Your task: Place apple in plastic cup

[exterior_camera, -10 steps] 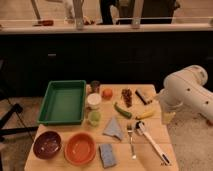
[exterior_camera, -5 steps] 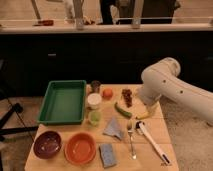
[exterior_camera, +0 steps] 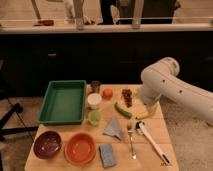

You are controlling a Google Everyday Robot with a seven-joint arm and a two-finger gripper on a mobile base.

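Note:
The apple (exterior_camera: 107, 93) is a small orange-red fruit lying on the wooden table (exterior_camera: 150, 160) near its far edge, right of the white cup (exterior_camera: 94, 100). The plastic cup (exterior_camera: 94, 117), pale yellow-green, stands upright just in front of the white cup, beside the green tray. My white arm (exterior_camera: 165, 85) reaches in from the right over the table's right side. My gripper (exterior_camera: 141, 102) is at the arm's lower left end, above the banana (exterior_camera: 145, 113), well to the right of the apple and cup. Nothing shows in it.
A green tray (exterior_camera: 63, 101) lies at left. A small dark cup (exterior_camera: 95, 85) stands behind the white cup. A purple bowl (exterior_camera: 47, 144), orange bowl (exterior_camera: 80, 148) and blue sponge (exterior_camera: 107, 155) are at the front. A grey cloth (exterior_camera: 114, 129), fork (exterior_camera: 131, 140), spatula (exterior_camera: 150, 141), green vegetable (exterior_camera: 122, 110) and dark food (exterior_camera: 127, 96) lie nearby.
My arm has swung from the table's right edge leftward over its right side, and now sits a little further back. The objects on the table have not moved.

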